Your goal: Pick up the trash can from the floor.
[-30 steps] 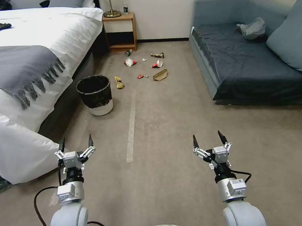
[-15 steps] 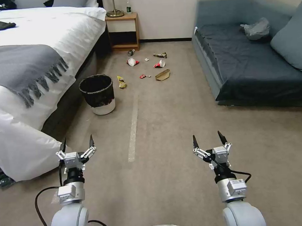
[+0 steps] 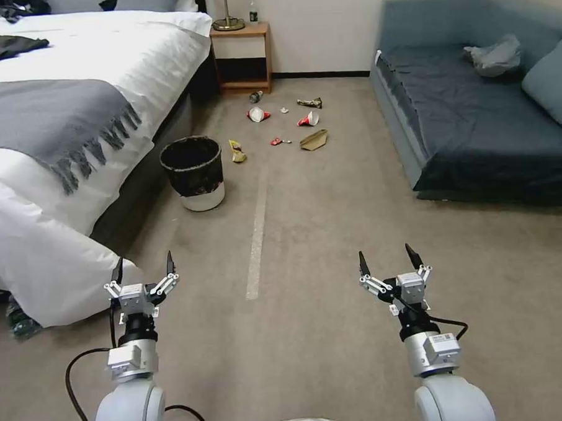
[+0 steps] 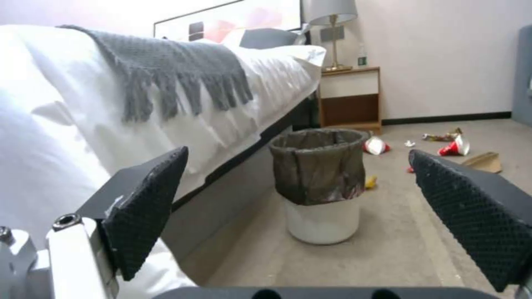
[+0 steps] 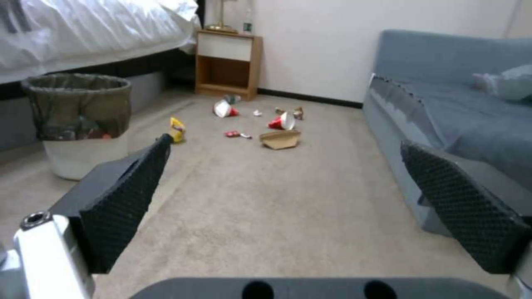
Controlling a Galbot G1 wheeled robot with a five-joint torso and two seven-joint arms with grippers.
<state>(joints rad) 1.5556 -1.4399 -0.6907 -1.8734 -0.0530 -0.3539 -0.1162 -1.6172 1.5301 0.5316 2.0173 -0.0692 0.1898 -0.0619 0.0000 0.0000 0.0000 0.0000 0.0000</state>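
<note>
Litter (image 3: 283, 120) lies scattered on the floor (image 3: 331, 233) beyond the trash can (image 3: 194, 174), which stands upright beside the bed (image 3: 73, 139), its liner holding scraps. Left hand (image 3: 143, 266) and right hand (image 3: 389, 260) hover wide open, empty, well short of it.

Both arms are pale grey-white tubes with rounded shoulders, narrowing to a black collar at each wrist. Below each collar sits a silver block with a small white label. The left gripper (image 3: 142, 266) and the right gripper (image 3: 387, 259) have white metal linkages with small screws and black pointed fingers (image 3: 169, 262), spread apart. In the wrist views the finger pads (image 4: 145, 207) are black with a fine diamond-grid texture, mounted on silver brackets with a round bolt. Black cables loop from each forearm. A pale rounded torso edge with an orange mark shows between the arms.
</note>
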